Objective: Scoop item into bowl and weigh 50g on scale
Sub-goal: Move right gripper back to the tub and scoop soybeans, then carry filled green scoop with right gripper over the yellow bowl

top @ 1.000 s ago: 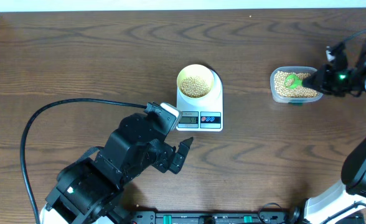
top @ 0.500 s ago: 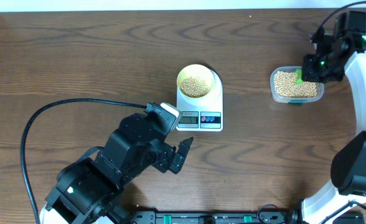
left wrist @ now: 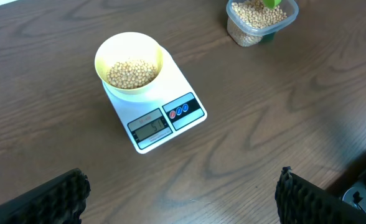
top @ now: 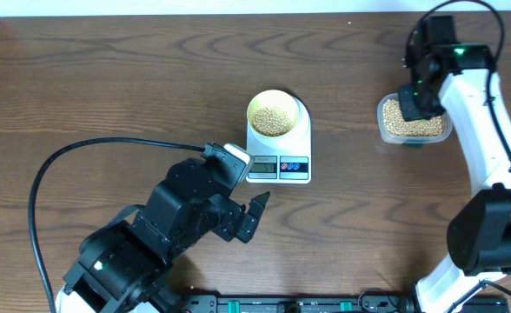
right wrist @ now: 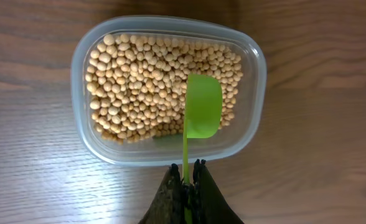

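The pale yellow-green bowl (top: 272,113) holds beige beans (top: 272,119) and stands on the white scale (top: 279,165); both also show in the left wrist view, the bowl (left wrist: 129,65) on the scale (left wrist: 152,124). My left gripper (left wrist: 182,199) is open and empty above bare table in front of the scale. My right gripper (right wrist: 188,177) is shut on the handle of a green scoop (right wrist: 203,114), which hangs empty over the clear tub (right wrist: 96,143) of beans (right wrist: 139,81). In the overhead view the right gripper (top: 414,103) covers part of that tub (top: 393,129).
The left arm's black cable (top: 73,161) loops over the table at the left. The right arm's white links (top: 490,148) run down the right side. A black rail (top: 299,304) lies along the front edge.
My right arm has turned and risen a little over the tub, and the scoop now hangs above the beans. The left arm, bowl and scale have not moved.
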